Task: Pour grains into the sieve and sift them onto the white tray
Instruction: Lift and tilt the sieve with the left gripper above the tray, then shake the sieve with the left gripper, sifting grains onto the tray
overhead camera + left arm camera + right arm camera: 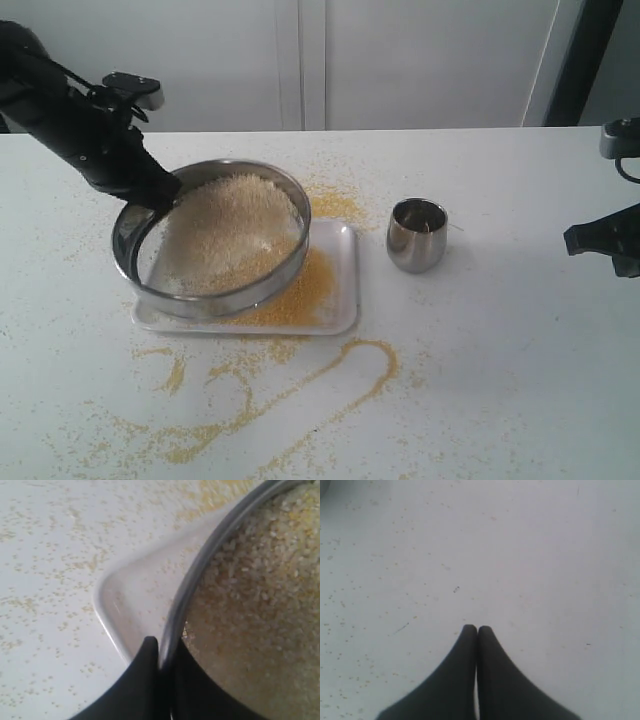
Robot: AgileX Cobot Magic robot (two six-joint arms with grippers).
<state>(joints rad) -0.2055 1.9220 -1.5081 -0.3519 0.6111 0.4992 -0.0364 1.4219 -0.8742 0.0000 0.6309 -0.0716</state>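
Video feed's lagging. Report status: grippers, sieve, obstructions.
Left gripper clamped on sieve rim, grains inside, tilted over white tray. Right gripper shut, empty. Steel cup beside tray, not blocking.

The grains point(232, 230) are pale beige to off-white with faint yellow flecks. The sieve point(235, 296) has a dull silver-grey steel ring. The white tray point(346, 250) carries a golden-yellow drift of fine granules point(300, 295) at the sieve's four o'clock. The table point(520, 360) is white, peppered with yellow specks and looping yellow trails towards six o'clock. The steel cup point(417, 235) is mirror-bright silver with dark reflections. The left gripper point(161, 646) and right gripper point(477, 629) are matte black.
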